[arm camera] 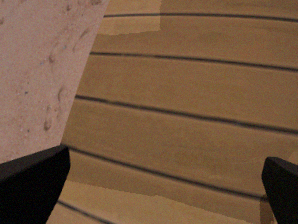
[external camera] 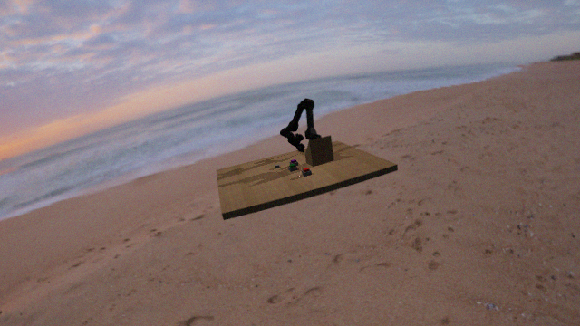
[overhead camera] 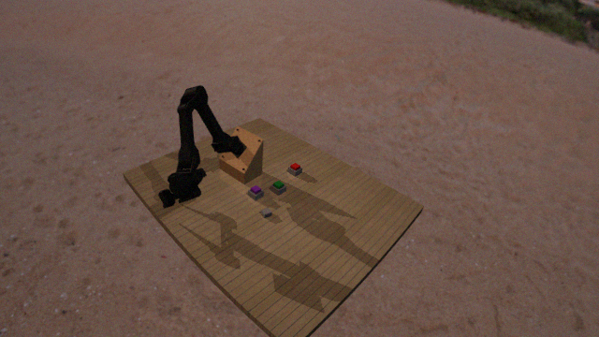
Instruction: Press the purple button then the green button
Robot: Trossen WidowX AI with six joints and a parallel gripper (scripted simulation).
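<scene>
The purple button (overhead camera: 255,190) (external camera: 294,161) sits on a grey base on the wooden board (overhead camera: 356,197) (external camera: 254,199). The green button (overhead camera: 279,185) (external camera: 293,167) stands close beside it, on its own grey base. Both caps look raised. My gripper (overhead camera: 176,201) (external camera: 301,148) (arm camera: 167,163) is open and empty, with its fingers wide apart in the wrist view. In the top view it is well to the left of both buttons, by the board's left edge. The wrist view shows planks and sand, with no button. Its exact height is hard to tell.
The red button (overhead camera: 295,167) (external camera: 306,169) stands beyond the green one. A small grey block (overhead camera: 267,212) (external camera: 277,167) lies near the purple button. The arm rises from a wooden wedge (overhead camera: 255,161) (external camera: 320,151) beside the buttons. Sand surrounds the board.
</scene>
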